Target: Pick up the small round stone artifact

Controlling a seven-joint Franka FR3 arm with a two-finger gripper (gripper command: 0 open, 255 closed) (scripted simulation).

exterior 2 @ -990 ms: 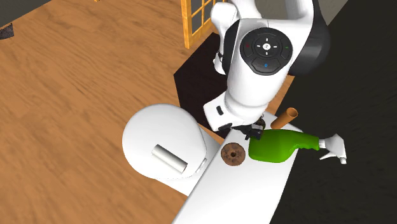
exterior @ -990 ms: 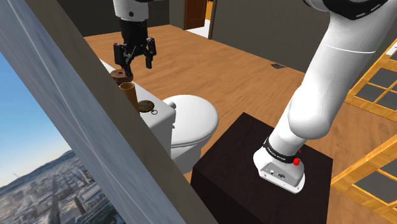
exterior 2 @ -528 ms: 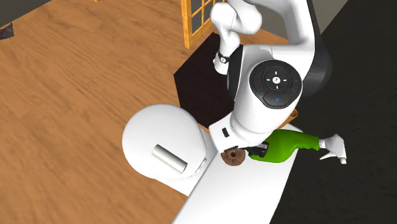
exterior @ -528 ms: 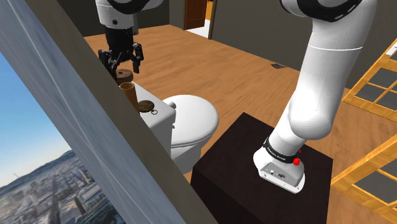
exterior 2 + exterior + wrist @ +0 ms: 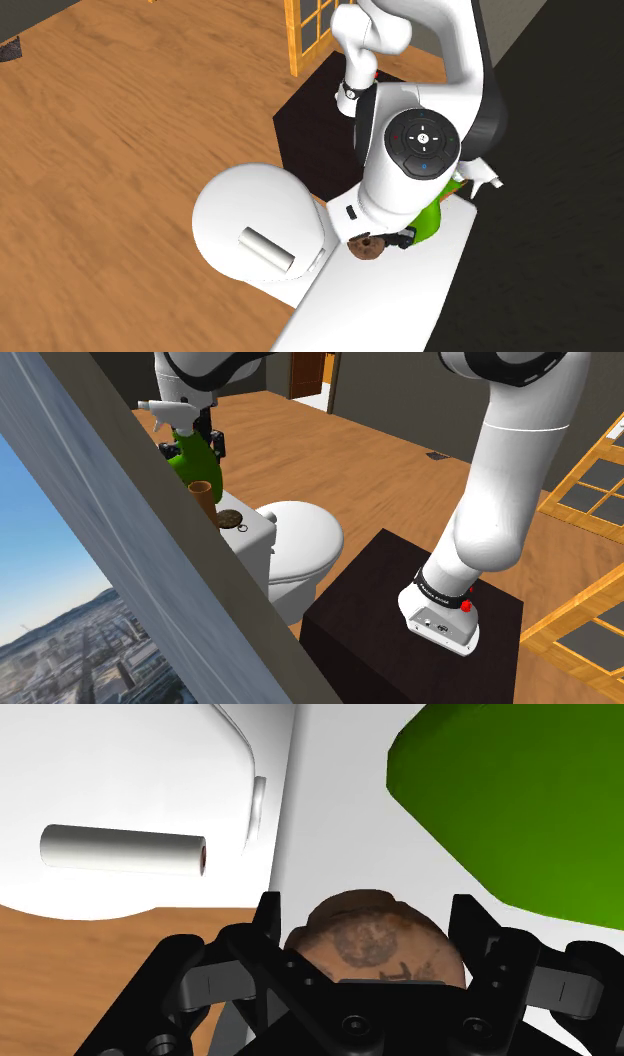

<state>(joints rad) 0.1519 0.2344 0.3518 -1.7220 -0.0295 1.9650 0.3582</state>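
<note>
Start at the second exterior view's left: the toilet lid (image 5: 232, 210) is smooth, plain white and rounded. A white cylinder (image 5: 266, 250) with a brown end lies on it, well apart from the work.

Next comes the white ledge (image 5: 390, 300) behind the toilet, flat and featureless. The small round stone artifact (image 5: 375, 944) rests on it. It is a low dome, mottled reddish-brown and rough-looking, with a darker hollow at its middle and faint dark marks on its face.

Your end effector (image 5: 369, 907) has come down in the last second from well above the ledge, and now straddles the stone. Its black fingers (image 5: 268, 916) stand apart with the stone between them, just beside its flanks, and they are not yet clenched on it. I judge the approach finished and the squeeze the step in hand.

Further right, the green spray bottle (image 5: 432, 222) has shifted. Half a second ago it lay along the ledge with its white trigger head (image 5: 485, 182) pointing off to that view's right. Now it has swung round close against the arm, and the shoulder view shows it reared up with the head on top (most likely the descending hand nudged it). Its body is smooth, evenly green and bulbous, so you should expect it to slide or topple when you lift.
</note>
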